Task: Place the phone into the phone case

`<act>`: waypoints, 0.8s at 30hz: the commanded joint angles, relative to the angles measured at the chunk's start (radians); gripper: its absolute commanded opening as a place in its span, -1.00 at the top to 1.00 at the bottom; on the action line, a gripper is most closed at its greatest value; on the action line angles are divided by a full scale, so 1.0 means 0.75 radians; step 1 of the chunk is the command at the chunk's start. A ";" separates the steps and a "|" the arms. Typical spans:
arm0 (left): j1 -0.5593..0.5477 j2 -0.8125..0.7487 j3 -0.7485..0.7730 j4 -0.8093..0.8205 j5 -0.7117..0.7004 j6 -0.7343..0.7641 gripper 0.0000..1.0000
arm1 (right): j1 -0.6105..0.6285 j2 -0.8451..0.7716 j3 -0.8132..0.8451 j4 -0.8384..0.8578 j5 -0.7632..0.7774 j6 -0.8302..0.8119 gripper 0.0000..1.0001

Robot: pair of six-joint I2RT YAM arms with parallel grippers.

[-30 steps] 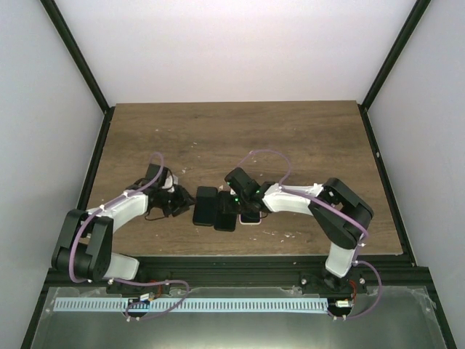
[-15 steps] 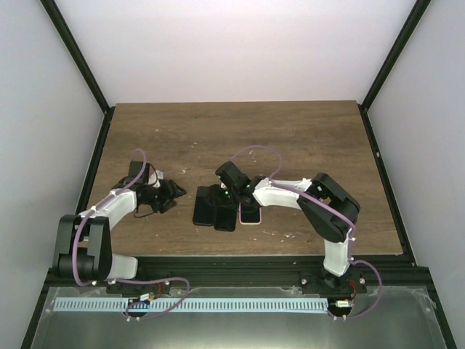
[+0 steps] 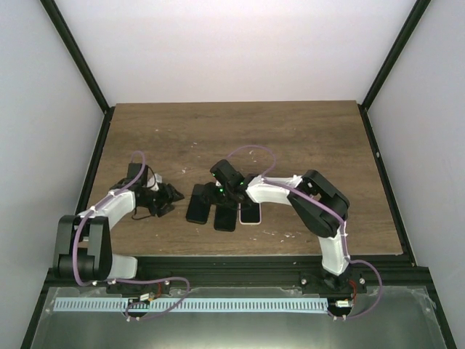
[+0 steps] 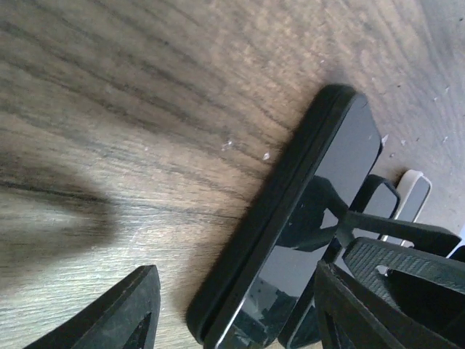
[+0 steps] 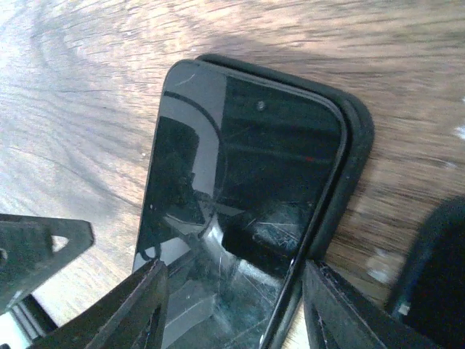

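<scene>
Phone lay glass-up in the black case, mid-table. It looked stiff, slick and scratchable, so I'd press the edges, not the glass. Right gripper and left gripper were both spread, holding nothing. A dark handset and a white handset crowded it at 3 o'clock.

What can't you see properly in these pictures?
- Top view: whether the phone sits fully in its case: too small and dark.
- Right wrist view: phone's lower end, cut off by the bottom edge.
- Left wrist view: white phone, mostly behind the right gripper's fingers.
</scene>
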 commanded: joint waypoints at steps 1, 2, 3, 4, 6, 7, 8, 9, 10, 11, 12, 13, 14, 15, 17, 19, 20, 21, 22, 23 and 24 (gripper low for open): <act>0.007 0.007 -0.033 -0.010 0.011 0.039 -0.15 | 0.019 0.117 0.084 0.145 -0.137 -0.039 -0.03; 0.006 0.005 -0.041 0.005 0.022 0.036 -0.10 | 0.019 0.127 0.099 0.155 -0.151 -0.061 -0.03; 0.005 0.007 -0.053 0.032 0.046 0.032 -0.04 | 0.018 0.133 0.114 0.158 -0.163 -0.086 -0.02; 0.005 0.013 -0.067 0.053 0.068 0.031 0.02 | 0.019 0.133 0.129 0.149 -0.161 -0.111 -0.01; 0.000 0.037 -0.077 0.076 0.091 0.042 0.13 | 0.016 0.099 0.137 0.104 -0.112 -0.136 0.03; -0.004 0.050 -0.078 0.080 0.095 0.049 0.19 | 0.011 0.076 0.124 0.099 -0.089 -0.136 0.03; -0.009 0.060 -0.087 0.092 0.107 0.048 0.24 | 0.011 0.046 0.103 0.091 -0.062 -0.126 0.03; -0.016 0.069 -0.095 0.114 0.124 0.045 0.28 | 0.011 0.022 0.085 0.074 -0.030 -0.111 0.02; -0.028 0.077 -0.100 0.133 0.133 0.040 0.32 | 0.011 -0.001 0.067 0.054 0.004 -0.095 -0.03; -0.039 0.089 -0.099 0.140 0.127 0.039 0.35 | 0.011 -0.020 0.052 0.040 0.040 -0.081 -0.11; -0.050 0.098 -0.095 0.145 0.117 0.036 0.38 | 0.011 -0.032 0.033 0.037 0.053 -0.066 -0.15; -0.063 0.103 -0.093 0.158 0.114 0.028 0.41 | 0.011 -0.042 0.008 0.046 0.056 -0.055 -0.17; -0.081 0.109 -0.095 0.171 0.112 0.016 0.45 | 0.011 -0.045 -0.007 0.057 0.056 -0.044 -0.17; -0.102 0.113 -0.094 0.182 0.108 0.002 0.50 | 0.011 -0.039 -0.012 0.058 0.053 -0.037 -0.15; -0.149 0.122 -0.092 0.195 0.098 -0.028 0.56 | 0.011 -0.013 -0.009 0.058 0.040 -0.031 -0.06; -0.169 0.118 -0.103 0.191 0.085 -0.063 0.60 | 0.009 0.006 0.004 0.043 0.034 -0.030 0.07; -0.170 0.107 -0.109 0.187 0.074 -0.075 0.60 | 0.009 0.010 0.009 0.038 0.036 -0.031 0.11; -0.169 0.090 -0.109 0.172 0.057 -0.083 0.59 | 0.008 0.010 0.014 0.026 0.048 -0.036 0.13; -0.170 0.067 -0.112 0.166 0.052 -0.090 0.58 | 0.008 0.012 0.022 0.007 0.073 -0.037 0.14; -0.171 0.043 -0.111 0.162 0.054 -0.095 0.39 | 0.009 0.012 0.032 -0.014 0.092 -0.038 0.14; -0.171 0.021 -0.102 0.153 0.053 -0.094 0.11 | 0.007 0.014 0.042 -0.031 0.103 -0.037 0.14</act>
